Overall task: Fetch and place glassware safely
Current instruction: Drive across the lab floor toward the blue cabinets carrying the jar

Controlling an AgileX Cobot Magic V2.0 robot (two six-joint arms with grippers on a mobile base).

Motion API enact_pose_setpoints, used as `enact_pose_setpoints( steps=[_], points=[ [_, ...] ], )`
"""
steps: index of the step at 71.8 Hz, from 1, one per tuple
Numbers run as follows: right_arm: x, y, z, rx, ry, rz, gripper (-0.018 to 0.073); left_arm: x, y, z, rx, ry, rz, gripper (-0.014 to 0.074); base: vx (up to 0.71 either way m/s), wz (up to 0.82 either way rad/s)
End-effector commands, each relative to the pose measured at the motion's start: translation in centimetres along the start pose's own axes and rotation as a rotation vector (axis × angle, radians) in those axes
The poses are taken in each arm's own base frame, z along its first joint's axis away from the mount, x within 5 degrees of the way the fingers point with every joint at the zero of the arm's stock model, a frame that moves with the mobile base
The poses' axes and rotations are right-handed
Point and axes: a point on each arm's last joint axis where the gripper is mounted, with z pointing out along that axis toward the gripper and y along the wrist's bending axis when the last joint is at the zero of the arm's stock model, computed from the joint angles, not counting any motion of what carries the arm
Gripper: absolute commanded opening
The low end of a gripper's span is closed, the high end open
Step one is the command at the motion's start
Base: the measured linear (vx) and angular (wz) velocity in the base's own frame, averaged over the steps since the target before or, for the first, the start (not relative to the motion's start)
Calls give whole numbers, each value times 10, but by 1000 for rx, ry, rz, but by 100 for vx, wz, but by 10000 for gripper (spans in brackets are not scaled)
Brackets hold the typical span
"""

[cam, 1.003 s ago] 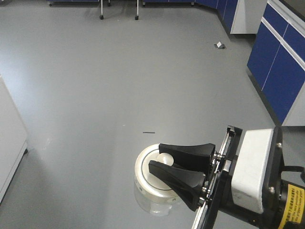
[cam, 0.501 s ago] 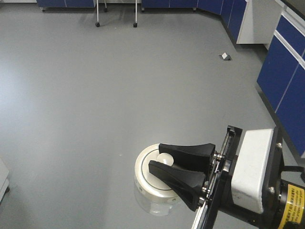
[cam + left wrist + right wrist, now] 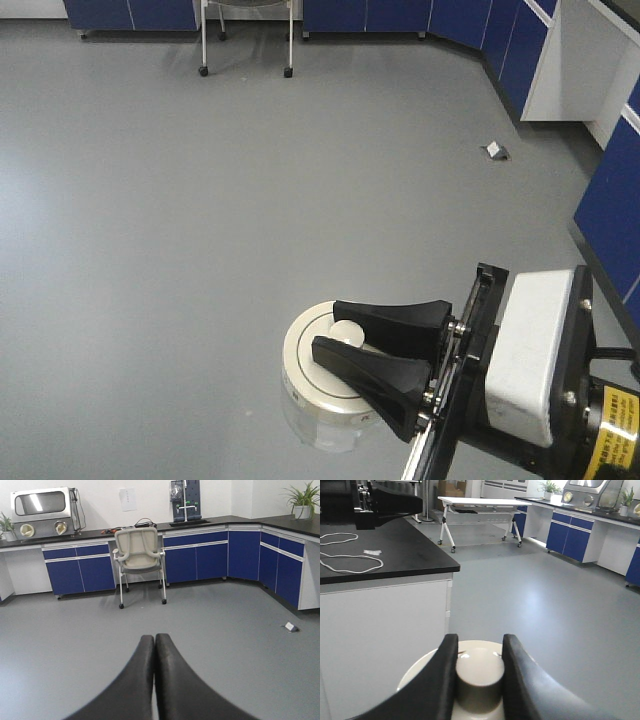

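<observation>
My right gripper (image 3: 338,334) is shut on the central knob of the glass jar's cream-white lid (image 3: 312,372) and holds the jar in the air above the grey floor. The clear glass body (image 3: 325,432) shows below the lid. In the right wrist view the two black fingers (image 3: 447,672) clamp the round knob (image 3: 480,672), with the lid's rim (image 3: 415,672) behind. My left gripper (image 3: 154,639) is shut and empty, its fingertips pressed together, pointing across the room.
Blue lab cabinets (image 3: 612,190) line the right side and the far wall (image 3: 200,555). An office chair (image 3: 140,555) stands ahead. A black-topped bench (image 3: 375,550) with a white cord is close on the right wrist view's left. A small object (image 3: 495,150) lies on the floor.
The floor, chair and cabinets have shifted down and right in the front view, so the base is moving. The right gripper keeps the same hold on the jar.
</observation>
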Motion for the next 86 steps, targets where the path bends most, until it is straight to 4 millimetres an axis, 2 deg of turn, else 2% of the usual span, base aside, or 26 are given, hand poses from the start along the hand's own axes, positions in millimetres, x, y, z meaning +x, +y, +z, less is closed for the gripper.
enact_pose_setpoints(
  steps=[1, 86],
  points=[
    [-20, 1, -2, -25, -117, 2, -3, -16, 0, -1, 3, -98, -14, -7, 56, -1],
    [-20, 1, -2, -25, -117, 2, -3, -16, 0, -1, 3, -98, -14, -7, 59, 1]
  ],
)
